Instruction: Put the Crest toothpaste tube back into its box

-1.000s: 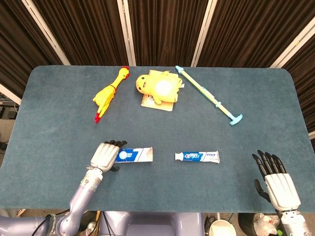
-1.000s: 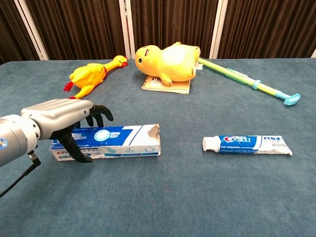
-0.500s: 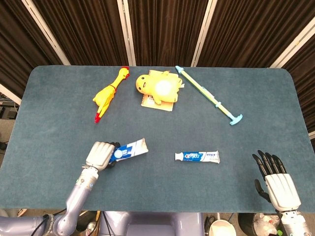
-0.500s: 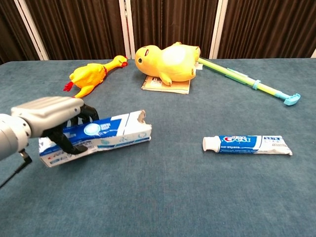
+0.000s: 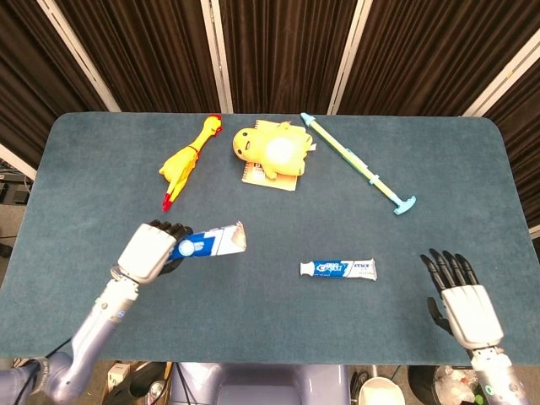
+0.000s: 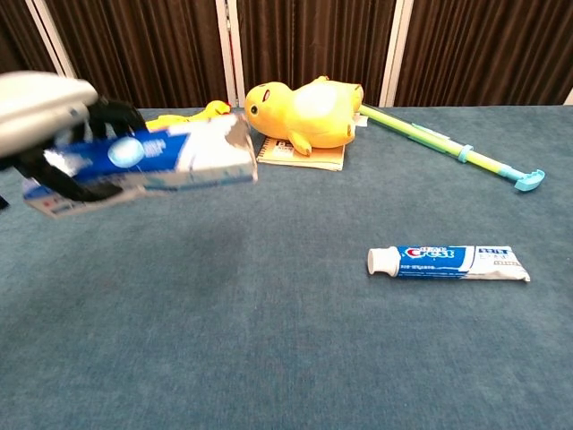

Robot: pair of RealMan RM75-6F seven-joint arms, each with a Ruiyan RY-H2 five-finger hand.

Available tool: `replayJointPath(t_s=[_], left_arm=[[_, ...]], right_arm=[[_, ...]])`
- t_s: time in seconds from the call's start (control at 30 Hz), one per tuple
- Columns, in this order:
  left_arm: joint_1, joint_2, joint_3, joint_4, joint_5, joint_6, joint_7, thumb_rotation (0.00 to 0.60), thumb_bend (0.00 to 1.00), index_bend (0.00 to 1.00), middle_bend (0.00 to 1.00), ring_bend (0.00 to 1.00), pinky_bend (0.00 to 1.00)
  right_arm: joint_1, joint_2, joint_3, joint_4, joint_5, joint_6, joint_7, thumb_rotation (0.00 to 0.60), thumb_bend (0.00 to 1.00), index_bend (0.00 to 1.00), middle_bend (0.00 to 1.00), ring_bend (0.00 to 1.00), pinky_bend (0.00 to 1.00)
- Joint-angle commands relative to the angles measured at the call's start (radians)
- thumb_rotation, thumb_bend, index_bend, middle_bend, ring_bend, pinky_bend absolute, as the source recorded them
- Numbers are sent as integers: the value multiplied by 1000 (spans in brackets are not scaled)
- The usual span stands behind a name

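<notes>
Lying flat right of centre, cap leftward, the toothpaste tube (image 5: 338, 269) has bare worktop (image 5: 278, 337) around it. The left hand (image 5: 146, 252) grips the box (image 5: 207, 244) off the surface, torn mouth rightward. The right hand (image 5: 460, 304), fingers spread, holds nothing near the near-right edge.

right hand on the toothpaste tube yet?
Apart. Head view shows bare cloth between the right hand, open near the table's edge, and the toothpaste tube, which lies alone mid-table.
</notes>
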Motion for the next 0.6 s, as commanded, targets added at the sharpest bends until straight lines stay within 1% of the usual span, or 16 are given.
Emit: replayJointPath(t_s=[0.03, 0.17, 0.3, 0.43, 0.53, 0.6], left_arm=[[16, 42, -9, -11, 26, 38, -63, 600, 422, 397, 535, 511, 542], [24, 58, -10, -24, 41, 50, -86, 600, 422, 395, 536, 511, 542], [31, 73, -5, -33, 69, 60, -103, 600, 422, 394, 536, 511, 542], [38, 82, -3, -34, 83, 65, -129, 600, 423, 394, 536, 511, 542], [42, 88, -9, -37, 77, 64, -152, 600, 422, 394, 536, 511, 542], [44, 93, -11, -37, 75, 63, -161, 600, 423, 394, 536, 511, 542]], right_arm=[[57, -19, 29, -62, 53, -93, -88, 600, 491, 108, 145, 87, 80], [103, -40, 46, -123, 126, -184, -177, 600, 491, 108, 145, 87, 82], [167, -104, 69, -153, 233, -280, -320, 600, 490, 108, 145, 87, 82], [225, -210, 92, -124, 369, -342, -440, 600, 491, 108, 145, 87, 81], [251, -265, 96, -83, 437, -353, -500, 600, 491, 108, 145, 87, 81], [263, -292, 98, -55, 466, -356, -517, 600, 491, 109, 145, 87, 82]])
